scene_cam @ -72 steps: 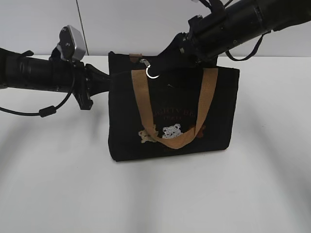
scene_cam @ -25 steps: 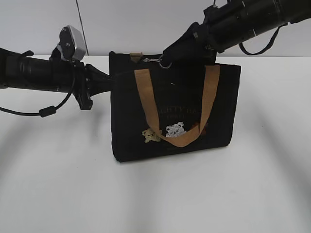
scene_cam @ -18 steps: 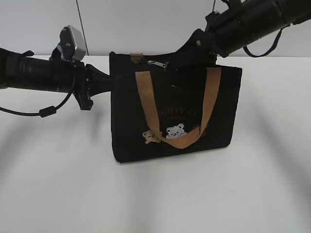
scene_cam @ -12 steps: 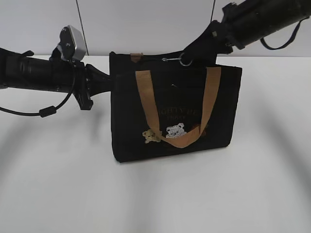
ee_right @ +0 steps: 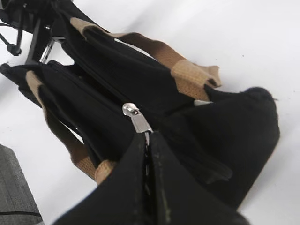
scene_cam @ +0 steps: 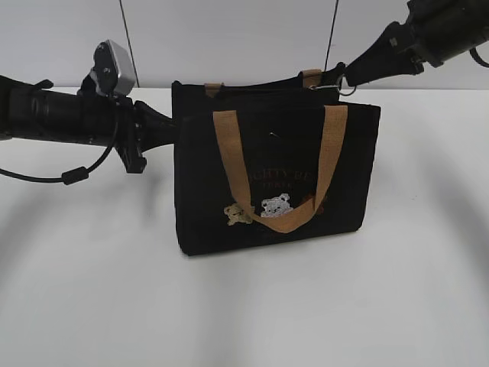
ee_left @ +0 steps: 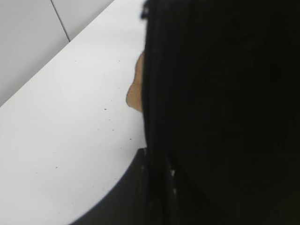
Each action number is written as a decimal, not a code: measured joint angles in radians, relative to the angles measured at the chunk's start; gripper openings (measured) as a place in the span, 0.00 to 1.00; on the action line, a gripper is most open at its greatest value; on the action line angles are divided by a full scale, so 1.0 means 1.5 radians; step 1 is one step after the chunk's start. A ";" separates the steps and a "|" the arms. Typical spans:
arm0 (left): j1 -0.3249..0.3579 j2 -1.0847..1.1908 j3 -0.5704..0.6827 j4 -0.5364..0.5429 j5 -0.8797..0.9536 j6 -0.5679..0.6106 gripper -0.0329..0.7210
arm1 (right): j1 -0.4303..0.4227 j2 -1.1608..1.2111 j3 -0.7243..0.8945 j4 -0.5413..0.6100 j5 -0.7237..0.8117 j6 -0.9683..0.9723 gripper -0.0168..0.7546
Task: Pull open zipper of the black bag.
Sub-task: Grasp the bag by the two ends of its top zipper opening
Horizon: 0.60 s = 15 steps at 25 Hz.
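Two grippers on one bag (scene_cam: 275,176), and the risk sits at the right end: the right gripper (scene_cam: 348,76) is clamped tight on the silver pull (scene_cam: 336,86), which is now near the bag's right top corner, so the zipper (scene_cam: 260,90) looks close to the end of its run. Any further tug, I'd judge, drags the whole bag or tips it rather than opening more, and could snap the pull out of those shut jaws. The wrist view shows the clasp (ee_right: 137,117) pinched right at the fingertips, a thin hold. On the other side the left gripper (scene_cam: 164,126) is nearly closed against the bag's left end, seemingly pinching fabric, though its fingertips are hidden behind cloth, so I cannot tell how firm that anchor is; if it slips, the bag slides right. Room is generous: bare white table (scene_cam: 244,306) in front and to the right, a wall behind.
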 joint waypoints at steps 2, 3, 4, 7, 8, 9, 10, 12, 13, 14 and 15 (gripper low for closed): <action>0.000 0.000 0.000 0.000 0.000 0.000 0.06 | -0.006 -0.001 0.000 -0.021 0.000 0.013 0.00; 0.000 0.000 0.000 0.000 0.000 0.000 0.06 | -0.008 -0.001 0.000 -0.029 0.000 0.019 0.00; 0.000 0.000 0.000 0.000 -0.001 0.000 0.06 | -0.011 -0.001 0.000 -0.034 0.000 0.023 0.00; 0.000 0.000 0.000 0.000 -0.001 0.000 0.06 | -0.012 -0.003 0.000 -0.039 -0.003 0.026 0.00; 0.000 0.000 0.000 0.000 -0.001 0.000 0.06 | -0.012 -0.004 0.000 -0.040 -0.003 0.027 0.00; 0.000 0.000 0.000 0.000 -0.001 0.000 0.06 | -0.014 -0.004 0.000 -0.043 -0.003 0.027 0.00; 0.000 0.000 0.000 0.000 -0.001 0.000 0.06 | -0.017 -0.006 0.000 -0.046 -0.003 0.028 0.00; 0.000 0.000 0.000 -0.001 -0.001 0.000 0.06 | -0.023 -0.010 0.000 -0.053 -0.003 0.032 0.00; 0.000 0.000 0.000 -0.001 -0.001 0.000 0.06 | -0.026 -0.013 0.000 -0.057 -0.004 0.036 0.00; 0.000 0.000 0.000 -0.001 -0.001 0.000 0.06 | -0.029 -0.014 0.000 -0.059 -0.005 0.040 0.00; 0.000 0.000 0.000 -0.001 -0.002 0.000 0.06 | -0.030 -0.014 0.000 -0.059 -0.005 0.042 0.00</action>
